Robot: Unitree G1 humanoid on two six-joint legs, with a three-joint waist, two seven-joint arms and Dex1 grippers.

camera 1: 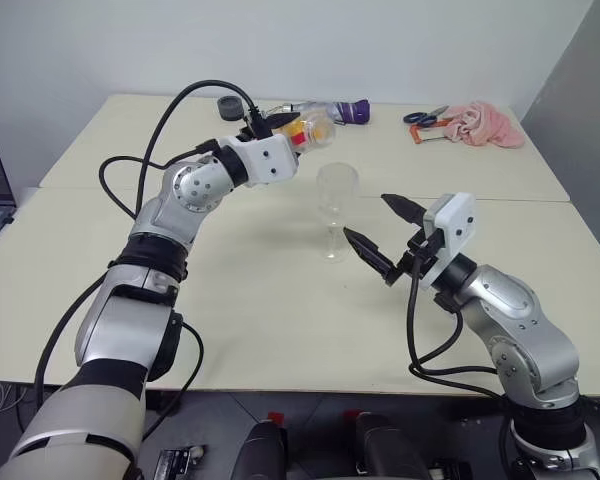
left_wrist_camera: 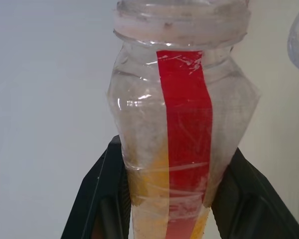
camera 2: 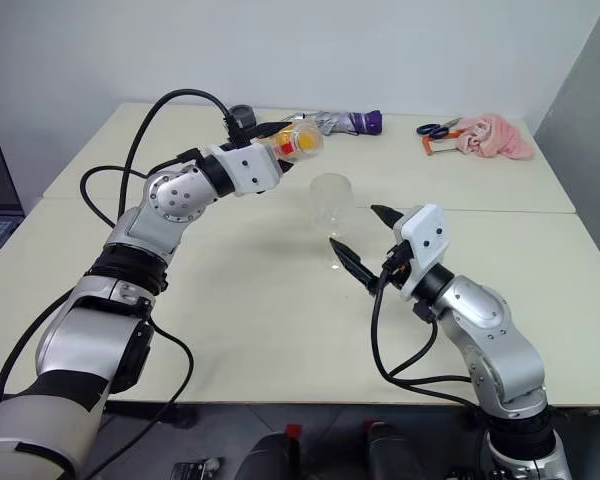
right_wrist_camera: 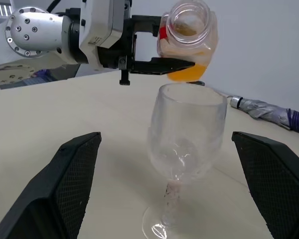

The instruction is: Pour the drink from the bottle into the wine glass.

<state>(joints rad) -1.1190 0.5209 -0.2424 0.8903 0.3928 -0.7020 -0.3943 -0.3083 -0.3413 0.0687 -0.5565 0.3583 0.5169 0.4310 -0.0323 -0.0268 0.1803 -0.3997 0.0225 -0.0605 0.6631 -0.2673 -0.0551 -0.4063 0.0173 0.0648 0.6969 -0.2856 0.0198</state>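
Left pincer (right_wrist_camera: 157, 52) clamped on uncapped bottle (right_wrist_camera: 188, 37), tipped level just above wine glass (right_wrist_camera: 185, 134), drink (right_wrist_camera: 189, 73) pooled low. Glass upright mid-desk (camera 1: 230, 320). Right pincer (camera 1: 388, 238) wide open, just short of glass, at its right.

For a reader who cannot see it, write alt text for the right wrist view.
An empty wine glass stands on a pale table beyond the right gripper's open black fingers. Above its rim, the left gripper holds a tipped, uncapped bottle of orange drink.
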